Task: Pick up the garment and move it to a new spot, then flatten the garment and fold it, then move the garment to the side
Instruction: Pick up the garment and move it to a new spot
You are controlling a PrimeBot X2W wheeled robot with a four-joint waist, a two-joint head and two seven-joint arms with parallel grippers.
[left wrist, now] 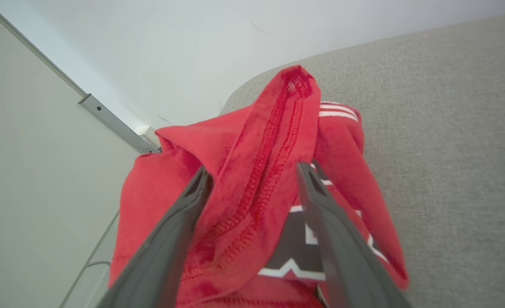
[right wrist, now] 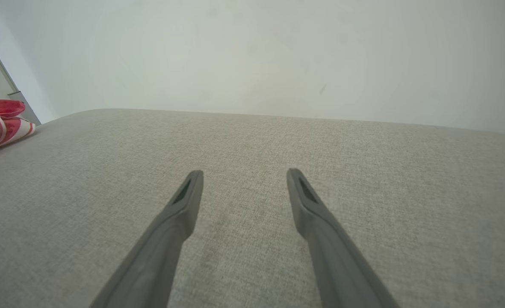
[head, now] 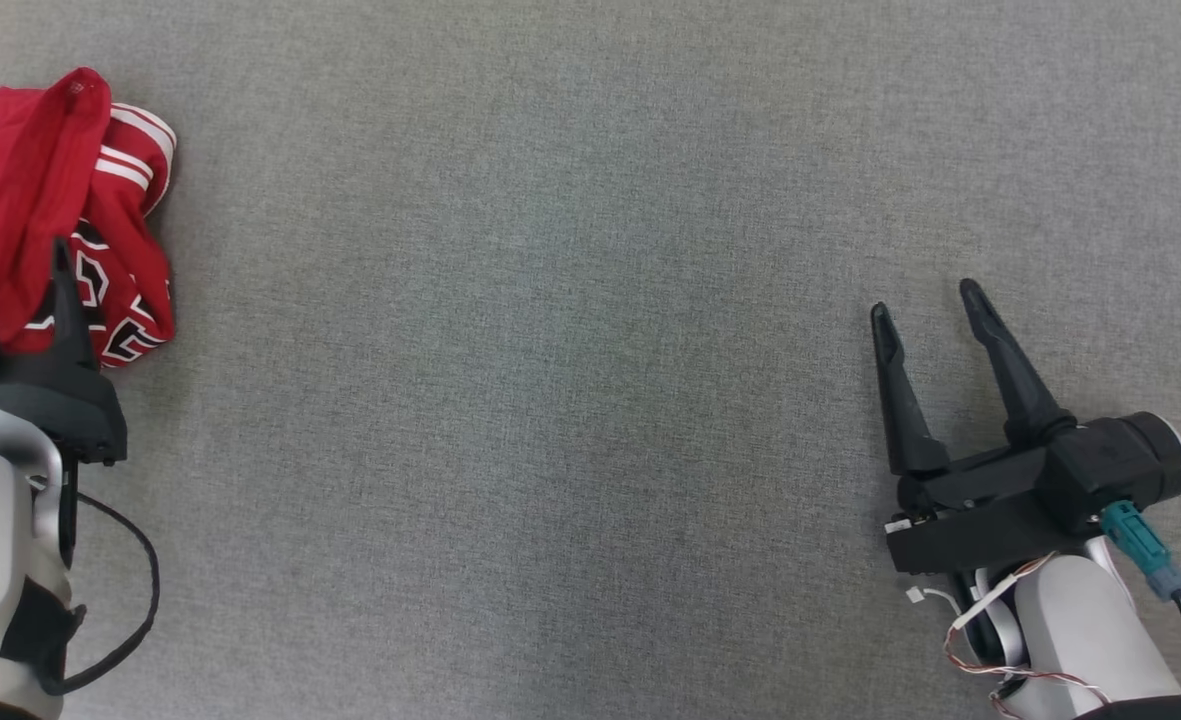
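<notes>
I am seeing the left gripper [left wrist: 254, 171] spread, the red garment [left wrist: 256, 128] bunching between its fingers; the right gripper [head: 925, 300] is hovering spread above the grey surface [head: 550, 400].

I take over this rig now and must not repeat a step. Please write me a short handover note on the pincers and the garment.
Left pincer: open, astride a raised fold of the red garment, not closed on it.
Right pincer: open, over the bare grey surface, apart from the garment.
Garment: crumpled, at the surface's left side.
Done: nothing visible yet.
To do: grasp, move, flatten, fold, set aside.
</notes>
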